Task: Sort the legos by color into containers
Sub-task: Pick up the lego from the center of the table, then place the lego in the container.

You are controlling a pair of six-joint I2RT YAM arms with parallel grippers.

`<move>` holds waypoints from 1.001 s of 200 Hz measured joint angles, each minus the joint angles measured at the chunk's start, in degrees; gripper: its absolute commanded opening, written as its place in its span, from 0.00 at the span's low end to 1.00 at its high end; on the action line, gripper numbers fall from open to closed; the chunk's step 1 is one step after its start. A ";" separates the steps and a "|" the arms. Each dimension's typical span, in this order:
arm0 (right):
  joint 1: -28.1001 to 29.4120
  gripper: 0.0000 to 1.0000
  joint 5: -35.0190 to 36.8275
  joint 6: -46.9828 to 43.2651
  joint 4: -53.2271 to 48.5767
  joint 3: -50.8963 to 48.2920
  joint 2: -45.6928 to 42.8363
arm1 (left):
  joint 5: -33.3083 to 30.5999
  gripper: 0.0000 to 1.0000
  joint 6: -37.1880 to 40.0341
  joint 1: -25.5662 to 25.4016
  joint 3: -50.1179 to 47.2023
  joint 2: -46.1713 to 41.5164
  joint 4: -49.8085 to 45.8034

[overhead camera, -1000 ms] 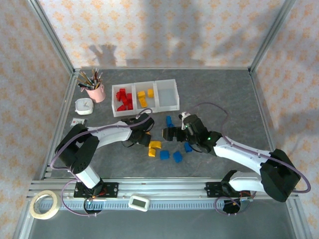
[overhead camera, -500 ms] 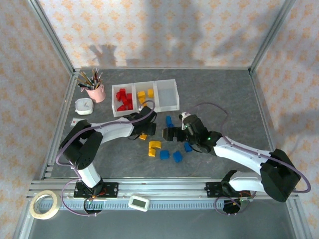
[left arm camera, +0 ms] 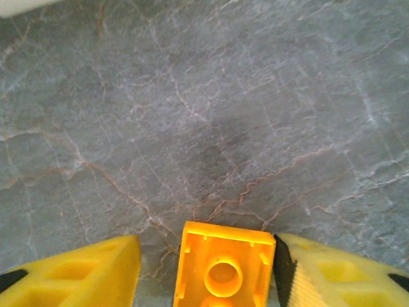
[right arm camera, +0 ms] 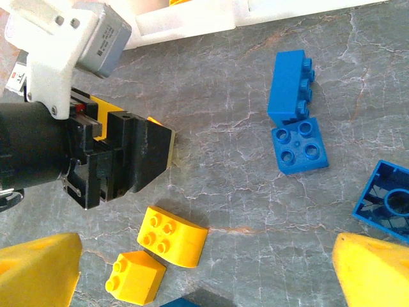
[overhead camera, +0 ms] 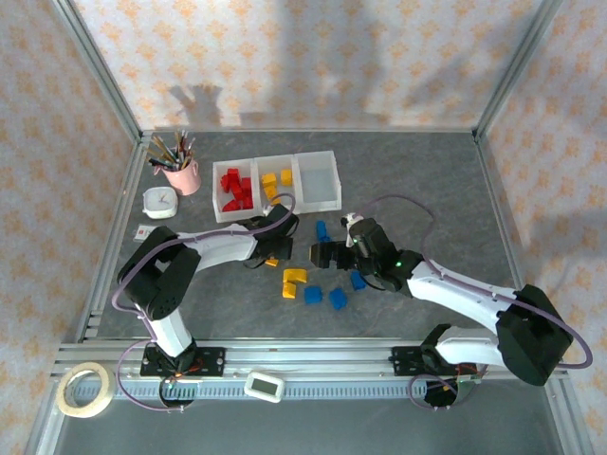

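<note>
My left gripper point(overhead camera: 273, 256) point(left arm camera: 207, 262) points at the table just in front of the tray. A yellow lego point(left arm camera: 223, 268) point(overhead camera: 272, 263), hollow side toward the camera, sits between its fingers. The lego touches the right finger point(left arm camera: 332, 275), and a strip of table shows between it and the left finger point(left arm camera: 83, 272). My right gripper point(overhead camera: 325, 254) point(right arm camera: 208, 275) stands open above two yellow legos point(right arm camera: 172, 236) point(right arm camera: 135, 276). Blue legos point(right arm camera: 291, 86) point(right arm camera: 299, 146) point(right arm camera: 390, 201) lie nearby. The containers point(overhead camera: 316, 154) hold red legos point(overhead camera: 234, 190) on the left and yellow legos point(overhead camera: 277, 183) in the middle.
More blue legos point(overhead camera: 313, 295) point(overhead camera: 337, 299) lie toward the near edge. A pink cup of pencils point(overhead camera: 182, 175), a white clock point(overhead camera: 159, 202) and a small card point(overhead camera: 147, 230) sit left of the tray. A tape roll point(overhead camera: 82, 389) and a white device point(overhead camera: 264, 385) rest on the front rail.
The left wrist has swung back toward the tray, uncovering a yellow lego at its fingertips. The right arm has stayed put.
</note>
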 measured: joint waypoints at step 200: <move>-6.10 1.00 0.48 -0.87 -0.20 4.24 0.00 | -5.35 0.32 -2.36 2.62 15.72 -4.55 -3.48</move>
